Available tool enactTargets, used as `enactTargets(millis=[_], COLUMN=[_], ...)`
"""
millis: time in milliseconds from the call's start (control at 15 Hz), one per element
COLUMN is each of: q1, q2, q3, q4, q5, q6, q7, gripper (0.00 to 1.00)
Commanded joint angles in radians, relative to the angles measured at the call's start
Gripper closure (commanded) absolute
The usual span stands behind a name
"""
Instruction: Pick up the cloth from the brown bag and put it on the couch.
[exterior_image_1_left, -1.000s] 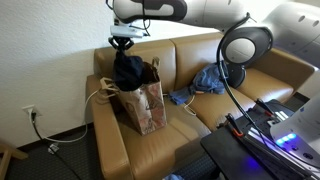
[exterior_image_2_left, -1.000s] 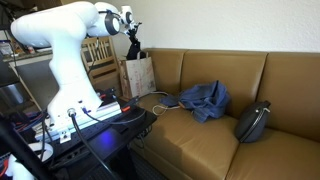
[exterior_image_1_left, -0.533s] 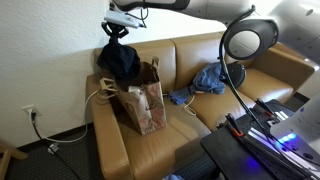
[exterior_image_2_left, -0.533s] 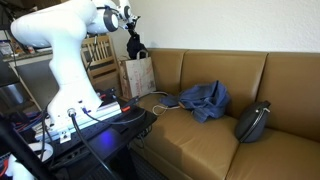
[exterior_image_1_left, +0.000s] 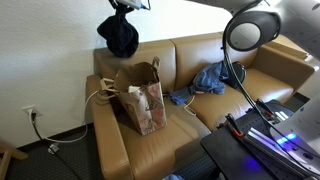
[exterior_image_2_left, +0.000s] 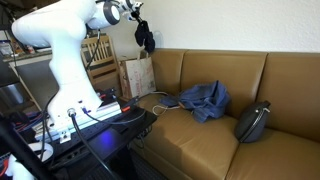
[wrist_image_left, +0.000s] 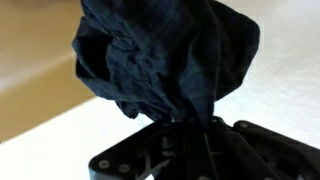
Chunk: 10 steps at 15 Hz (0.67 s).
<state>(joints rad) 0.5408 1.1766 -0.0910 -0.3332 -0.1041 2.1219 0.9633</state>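
One dark cloth hangs bunched from the gripper, clear above the bag — not touching it. The bag stands upright at one end of the couch. In the wrist view the jaws are clamped on the cloth's top folds, with the fingertips buried in fabric. Further along the seat lies a blue garment. In an exterior view a black pouch sits beyond it — well apart from the bag.
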Motion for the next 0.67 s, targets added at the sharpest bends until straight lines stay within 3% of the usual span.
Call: enactTargets(millis=[0,267,600], q1=[-0.018,-0.055,-0.133], q2=[-0.109,-0.2,-0.221], q3=[-0.077,-0.15,-0.149], q4=[0.001,0.0,-0.003], q5=[-0.074,-0.155,-0.161], q6=[-0.028,-0.176,-0.402], q7=[0.127,0.255,0.369], gripper=[1.0,1.0,1.0])
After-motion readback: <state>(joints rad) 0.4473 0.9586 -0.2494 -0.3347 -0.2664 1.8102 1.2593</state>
